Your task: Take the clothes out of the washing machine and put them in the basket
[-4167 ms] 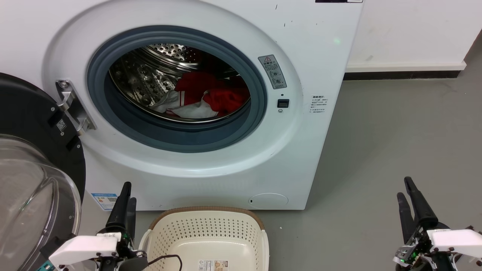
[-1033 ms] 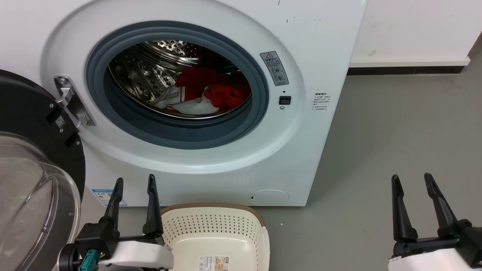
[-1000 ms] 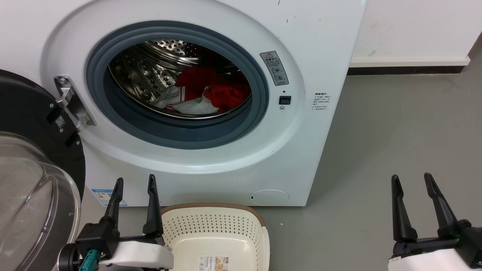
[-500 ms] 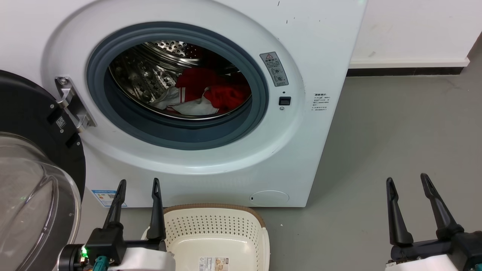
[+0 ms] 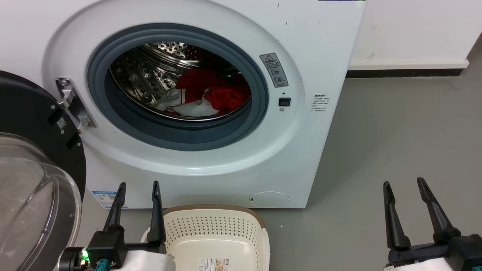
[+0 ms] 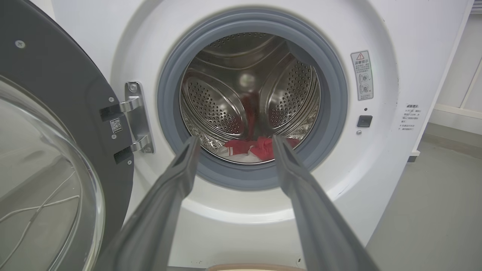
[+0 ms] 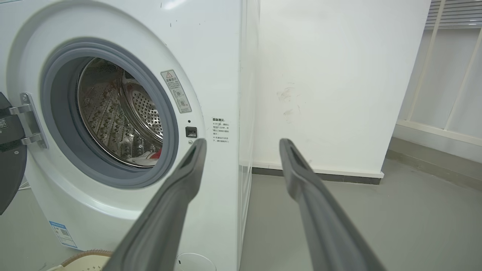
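The white washing machine [image 5: 308, 49] stands with its dark round door [image 5: 22, 113] swung open to the left. Red and white clothes [image 5: 211, 96] lie at the bottom of the steel drum, and a strip of the clothes [image 6: 256, 145] shows over the porthole rim in the left wrist view. The cream basket [image 5: 211, 218] sits on the floor below the porthole. My left gripper [image 5: 138, 186] is open beside the basket's left rim, fingers pointing at the machine. My right gripper [image 5: 403, 182] is open over the grey floor, right of the machine. Both are empty.
The glass bowl of the open door [image 5: 34, 188] bulges out at my lower left, close to the left arm. A white wall [image 7: 331, 75] with a dark skirting runs behind the machine's right side. Grey floor [image 5: 395, 131] stretches to the right.
Over the last seconds both grippers stayed open. In the last half second they sank slightly in the picture; clothes, basket and door have not moved.
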